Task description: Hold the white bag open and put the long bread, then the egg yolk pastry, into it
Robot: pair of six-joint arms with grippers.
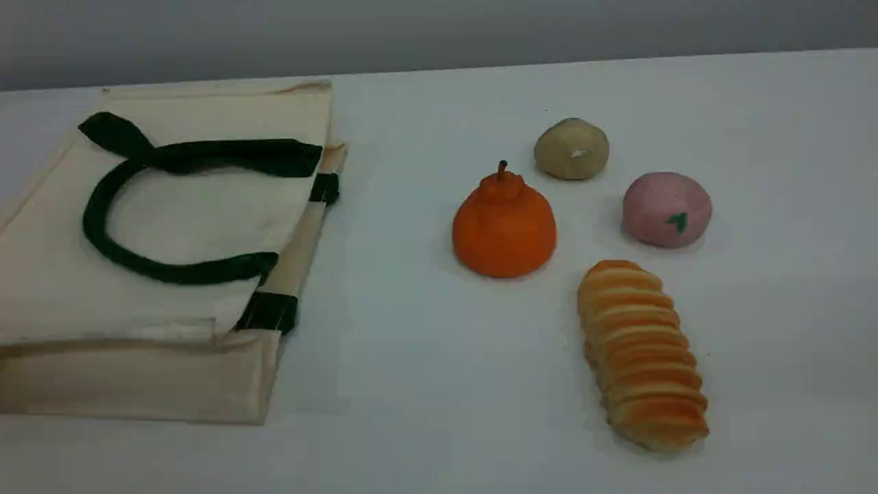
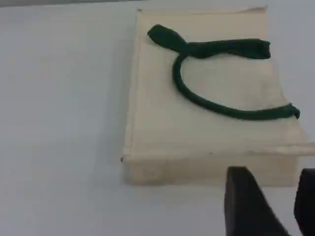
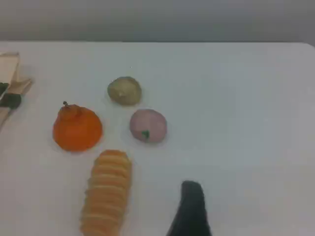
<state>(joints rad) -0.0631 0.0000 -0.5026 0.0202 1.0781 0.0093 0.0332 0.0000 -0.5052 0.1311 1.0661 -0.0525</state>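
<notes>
Scene view: seeing the white bag lying flat on the left side of the bench, its dark green handle curling across the top. Spotting the food well apart from it on the right: the long bread lying nearest the camera, the egg yolk pastry sitting farthest back, an orange pear-shaped thing and a pink ball sitting in between, nothing touching.

Left wrist view: looking over the bag, its folded edge facing the camera. Getting both fingertips of the left pincer at the bottom, standing spread, pinching nothing, hanging high up, well clear of the bag.

Right wrist view: catching only one fingertip of the right pincer, spread wide and gripping nothing, hovering right of the bread, not touching it, with the pastry lying farther off.
</notes>
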